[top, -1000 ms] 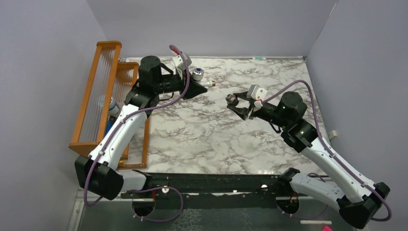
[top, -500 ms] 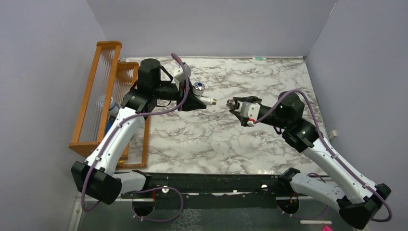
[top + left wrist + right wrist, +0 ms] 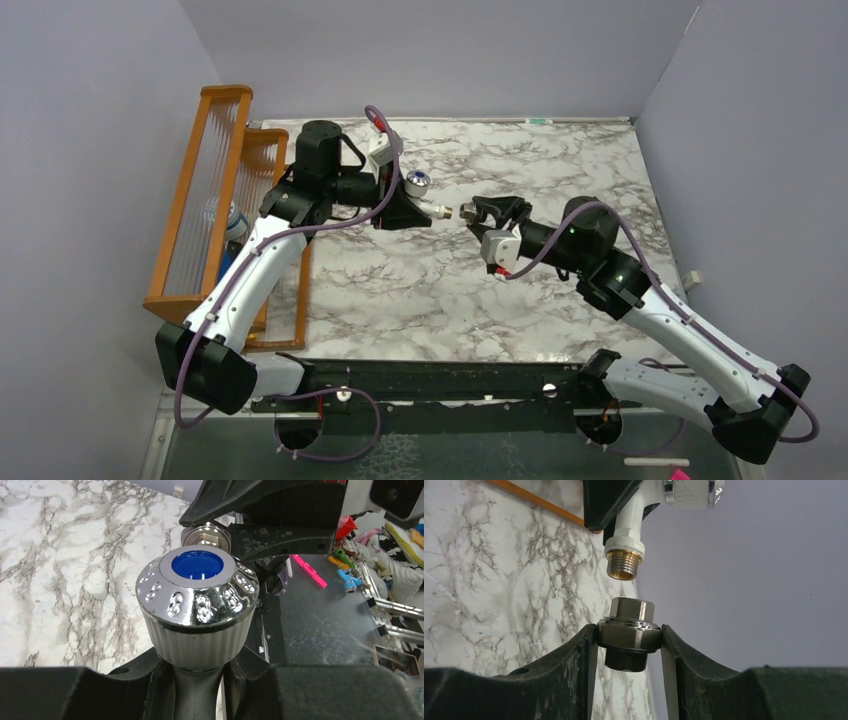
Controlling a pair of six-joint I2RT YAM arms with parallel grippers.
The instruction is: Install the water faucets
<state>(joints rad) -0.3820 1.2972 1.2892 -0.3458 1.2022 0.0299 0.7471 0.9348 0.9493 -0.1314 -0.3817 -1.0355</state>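
Observation:
My left gripper [image 3: 400,210] is shut on the white tap [image 3: 428,208], held above the marble table. Its silvery knob with the blue dot [image 3: 417,181] fills the left wrist view [image 3: 197,587]. The tap's brass threaded end [image 3: 441,212] points right. My right gripper [image 3: 478,212] is shut on the grey nut-like fitting [image 3: 466,212], facing that end. In the right wrist view the fitting [image 3: 629,632] sits between my fingers, just below the threaded end [image 3: 623,565], with a small gap between them.
An orange wooden rack [image 3: 205,195] stands along the left edge of the marble table [image 3: 430,290], with a blue-and-white object inside it. Grey walls close in the back and both sides. A black rail [image 3: 440,380] runs along the near edge.
Both arms have moved toward each other above the table. The gap between the tap's threaded end and the fitting has shrunk to almost nothing.

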